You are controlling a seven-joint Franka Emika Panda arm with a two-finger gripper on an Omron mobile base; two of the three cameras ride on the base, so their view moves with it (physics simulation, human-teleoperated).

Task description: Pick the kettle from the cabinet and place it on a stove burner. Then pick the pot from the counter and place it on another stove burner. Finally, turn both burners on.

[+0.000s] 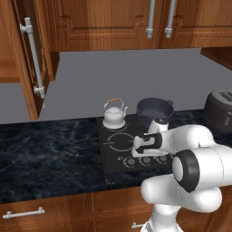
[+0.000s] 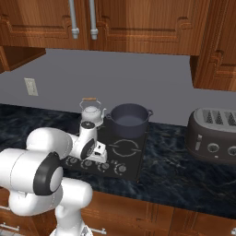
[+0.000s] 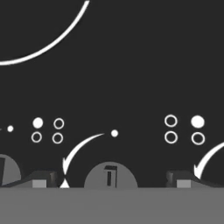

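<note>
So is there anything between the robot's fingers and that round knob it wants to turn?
Nothing visible. In the hand view the open fingers stand on either side of a round knob on the cooktop, with only bare black glass around it. The kettle and pot sit farther back on the burners.

Shiny metal kettle (image 1: 113, 117), matt dark pot (image 1: 154, 110), veined marble counter (image 1: 50, 154), wooden cabinet (image 1: 27, 50).

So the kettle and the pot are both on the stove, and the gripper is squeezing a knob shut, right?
Not quite. The kettle and pot do sit on the stove, but the gripper is open, its fingertips either side of a knob, as the hand view shows.
</note>
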